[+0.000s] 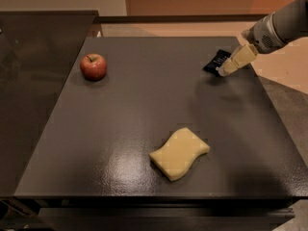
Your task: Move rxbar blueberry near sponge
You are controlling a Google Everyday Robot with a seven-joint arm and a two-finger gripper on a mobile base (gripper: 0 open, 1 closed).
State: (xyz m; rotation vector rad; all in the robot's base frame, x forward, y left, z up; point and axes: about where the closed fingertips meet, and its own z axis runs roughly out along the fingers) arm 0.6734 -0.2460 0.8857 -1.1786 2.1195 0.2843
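Under way: the open gripper [226, 69] at 2 o'clock was reaching for the rxbar blueberry [216, 60]; carrying it to the sponge [179, 153] at 6 o'clock was outstanding.

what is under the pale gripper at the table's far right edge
A small dark navy snack bar wrapper sticks out from beneath the pale gripper, over the dark tabletop. Its right end is covered.

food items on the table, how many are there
2. The red apple sits at the far left of the table; the rxbar blueberry is at the far right, at the tip of the gripper. The sponge near the front edge isn't food. None seems hidden.
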